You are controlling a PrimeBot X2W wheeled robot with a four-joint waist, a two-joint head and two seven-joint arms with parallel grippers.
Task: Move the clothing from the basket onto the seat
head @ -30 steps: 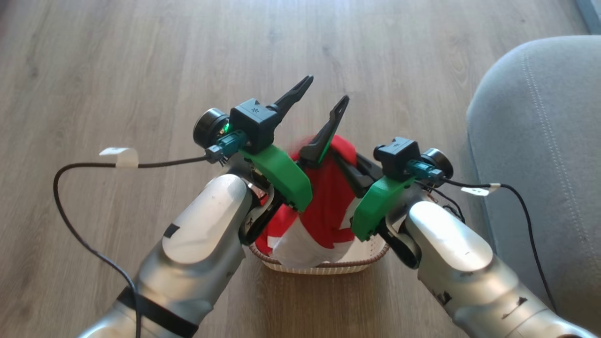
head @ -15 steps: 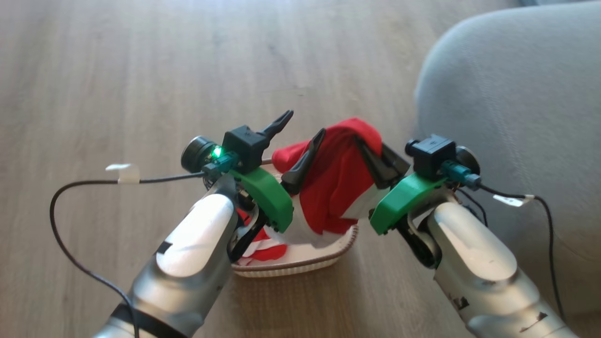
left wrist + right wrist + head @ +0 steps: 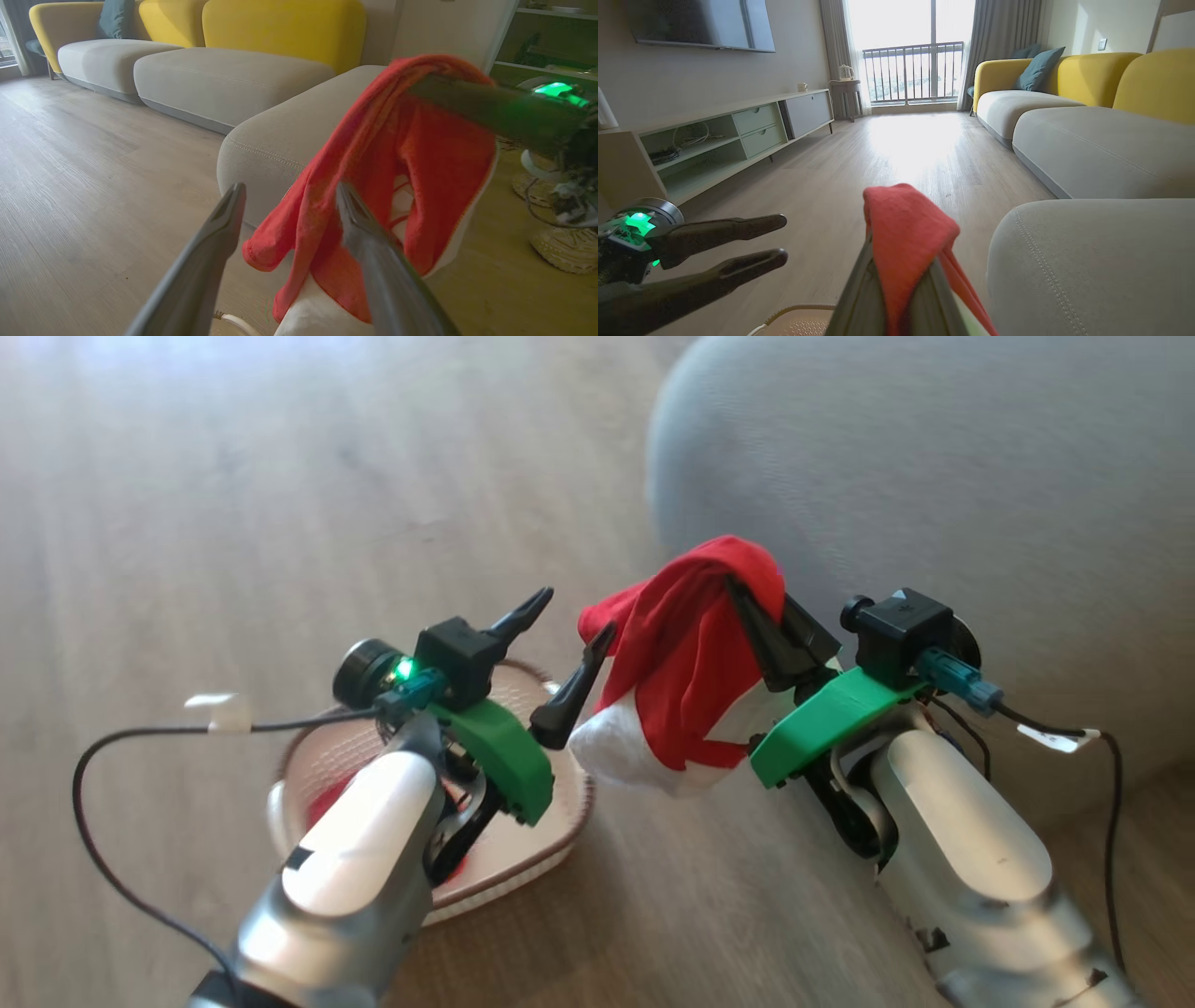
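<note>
My right gripper (image 3: 747, 590) is shut on a red garment with white trim (image 3: 686, 663), which hangs in the air between the basket and the seat. The same clothing (image 3: 906, 228) drapes over my right fingertips, and in the left wrist view it (image 3: 420, 154) hangs just beyond my fingers. My left gripper (image 3: 568, 625) is open and holds nothing, just left of the hanging fabric and above the basket's far side. The cream basket (image 3: 560, 821) stands on the floor under my left arm, with some red cloth (image 3: 327, 798) still inside. The grey seat (image 3: 934, 476) rises at the upper right, close behind the garment.
A wooden floor (image 3: 187, 523) stretches to the left. Grey and yellow sofa sections (image 3: 1087, 140) continue beyond the seat. A low TV cabinet (image 3: 738, 135) lines the opposite wall. Black cables (image 3: 93, 784) trail from both wrists.
The head camera has swung to the right. My right gripper has lifted the red garment out of the basket and carried it toward the seat. The left gripper stays open.
</note>
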